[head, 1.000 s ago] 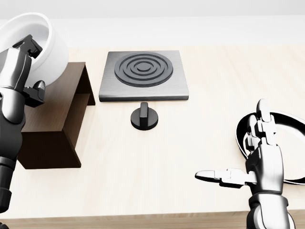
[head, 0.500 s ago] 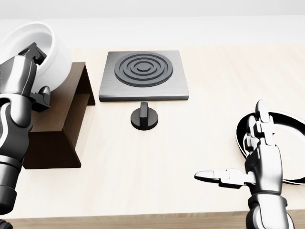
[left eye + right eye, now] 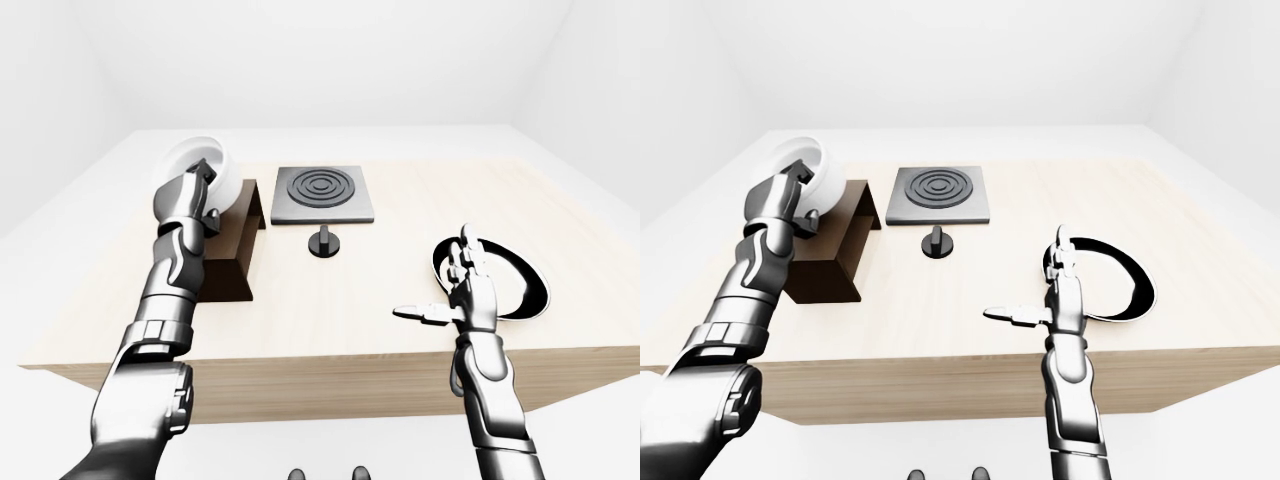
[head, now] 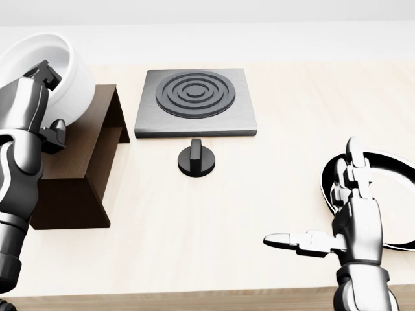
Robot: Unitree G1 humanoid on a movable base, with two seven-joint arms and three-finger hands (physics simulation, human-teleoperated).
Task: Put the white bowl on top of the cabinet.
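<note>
The white bowl (image 4: pixel 68 68) hangs tilted at the top left of the head view, over the far end of the dark brown cabinet (image 4: pixel 81 172). My left hand (image 4: pixel 49 102) is shut on the bowl's rim, fingers inside and thumb outside. The hand and forearm hide the bowl's lower left part. I cannot tell whether the bowl touches the cabinet top. My right hand (image 4: pixel 316 199) is open at the lower right, thumb pointing left, holding nothing.
A dark square stove plate (image 4: pixel 194 100) with rings lies right of the cabinet, with a black knob (image 4: pixel 197 157) below it. A black pan (image 4: pixel 395 194) sits by my right hand. The wooden table's edge (image 4: pixel 194 295) runs along the bottom.
The left hand has brought the bowl down and slightly right towards the cabinet top, mostly in the first half second. The right hand has barely moved.
</note>
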